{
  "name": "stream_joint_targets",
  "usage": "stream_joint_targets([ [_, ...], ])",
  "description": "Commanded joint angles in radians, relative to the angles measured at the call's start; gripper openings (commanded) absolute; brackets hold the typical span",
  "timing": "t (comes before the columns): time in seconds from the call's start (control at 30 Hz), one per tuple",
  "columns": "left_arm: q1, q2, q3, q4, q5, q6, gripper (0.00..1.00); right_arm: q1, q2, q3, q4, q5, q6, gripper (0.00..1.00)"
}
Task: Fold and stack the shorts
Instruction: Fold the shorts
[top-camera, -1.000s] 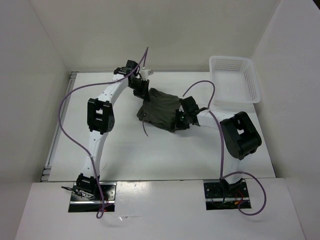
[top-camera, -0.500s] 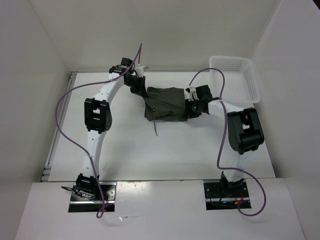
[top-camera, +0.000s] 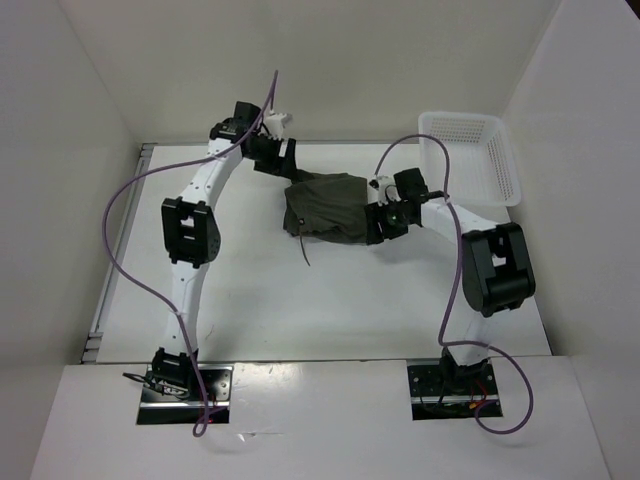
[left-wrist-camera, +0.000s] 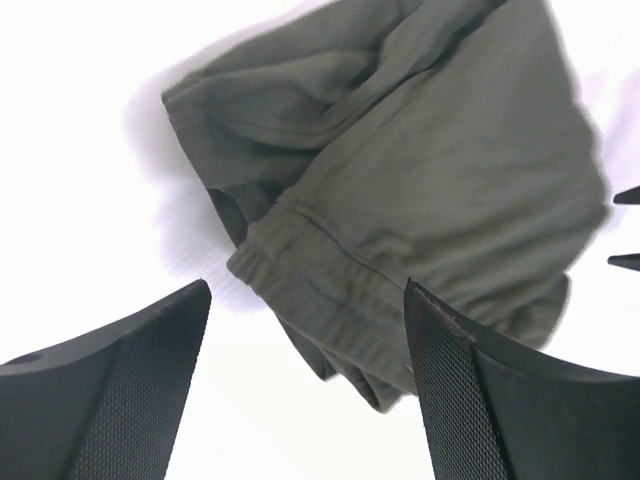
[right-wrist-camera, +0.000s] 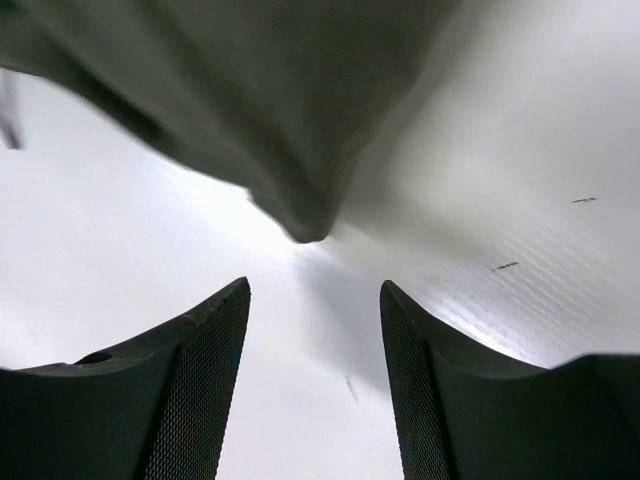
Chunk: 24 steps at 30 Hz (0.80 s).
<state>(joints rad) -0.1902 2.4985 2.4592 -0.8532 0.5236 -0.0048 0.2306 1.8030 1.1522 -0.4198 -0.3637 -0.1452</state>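
Far-centre on table (top-camera: 230, 300), shorts (top-camera: 325, 205) lie bunched, maybe half-folded, between left gripper (top-camera: 278, 160) and right gripper (top-camera: 380, 222), both spread, empty. Soft, limp, light: pinch waistband (left-wrist-camera: 330, 300) corners, mind drawstring (top-camera: 303, 250).

One shorts (top-camera: 328, 207); one basket (top-camera: 470, 158); two hands: left hand (top-camera: 283, 162), right hand (top-camera: 384, 224).
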Motion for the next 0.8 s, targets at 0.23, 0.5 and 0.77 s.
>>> stream_joint_targets([
  [0.23, 0.002, -0.326, -0.225, -0.108, 0.118, 0.005, 0.67, 0.056, -0.016, 0.366, 0.099, 0.126, 0.334, 0.68],
  [0.5, -0.069, -0.428, -0.566, -0.08, 0.13, 0.005, 0.64, 0.046, 0.266, 0.592, 0.108, 0.339, 0.455, 0.68],
  [0.77, -0.087, -0.437, -0.641, 0.029, 0.183, 0.005, 0.82, 0.046, 0.394, 0.687, 0.127, 0.422, 0.464, 0.73],
])
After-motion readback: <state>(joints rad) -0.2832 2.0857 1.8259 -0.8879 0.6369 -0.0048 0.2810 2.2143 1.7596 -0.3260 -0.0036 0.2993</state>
